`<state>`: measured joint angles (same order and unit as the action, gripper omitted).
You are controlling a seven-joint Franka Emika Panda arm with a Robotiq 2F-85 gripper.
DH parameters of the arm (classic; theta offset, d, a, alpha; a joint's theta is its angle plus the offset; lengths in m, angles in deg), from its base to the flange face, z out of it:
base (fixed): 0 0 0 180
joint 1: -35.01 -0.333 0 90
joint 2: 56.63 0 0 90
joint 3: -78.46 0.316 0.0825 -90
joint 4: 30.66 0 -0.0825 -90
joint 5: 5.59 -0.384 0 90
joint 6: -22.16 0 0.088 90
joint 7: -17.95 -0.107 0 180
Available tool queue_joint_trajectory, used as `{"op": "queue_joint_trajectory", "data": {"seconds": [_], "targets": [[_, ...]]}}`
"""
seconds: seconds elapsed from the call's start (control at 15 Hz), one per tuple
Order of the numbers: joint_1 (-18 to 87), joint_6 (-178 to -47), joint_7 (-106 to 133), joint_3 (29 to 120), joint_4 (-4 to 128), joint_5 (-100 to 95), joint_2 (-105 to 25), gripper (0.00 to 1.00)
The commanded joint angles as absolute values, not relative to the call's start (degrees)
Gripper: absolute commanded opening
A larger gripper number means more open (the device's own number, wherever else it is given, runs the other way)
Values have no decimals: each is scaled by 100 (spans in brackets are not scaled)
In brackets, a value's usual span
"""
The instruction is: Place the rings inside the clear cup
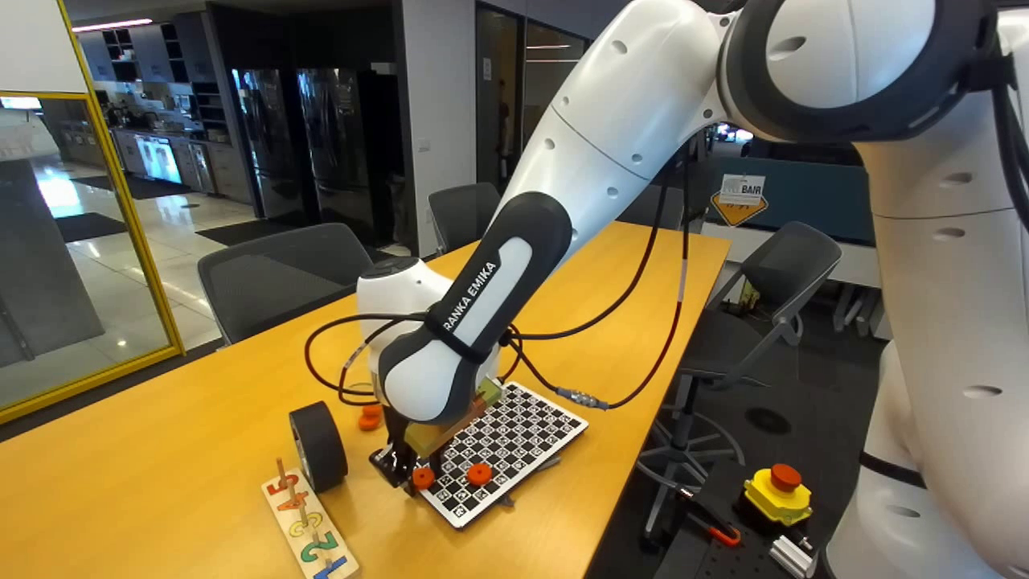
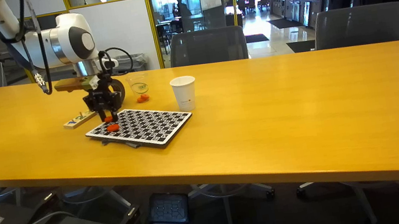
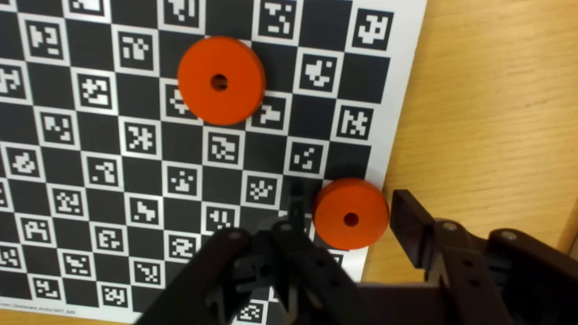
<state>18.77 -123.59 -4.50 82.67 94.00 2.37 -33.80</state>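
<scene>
Wrist view: the black two-fingered tool (image 3: 348, 205) straddles a round orange-red ring (image 3: 351, 235) on the edge of the black-and-white checkered board (image 3: 140, 176); whether it grips, I cannot tell. The ring lies flat, face up, with no long axis. The clear plastic cup (image 2: 137, 82) stands off the board
</scene>
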Motion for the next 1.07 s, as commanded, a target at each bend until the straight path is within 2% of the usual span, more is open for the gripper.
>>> {"op": "queue_joint_trajectory", "data": {"seconds": [0.0, 0.07, 0.53, 1.0], "targets": [[1879, -12437, -336, 8302, 9304, 133, -3322, 20], [1880, -12427, -332, 8308, 9294, 122, -3330, 17], [1852, -12138, -351, 8240, 9150, 237, -3655, 19], [1945, -11875, -265, 8163, 8301, 396, -3807, 19]]}}
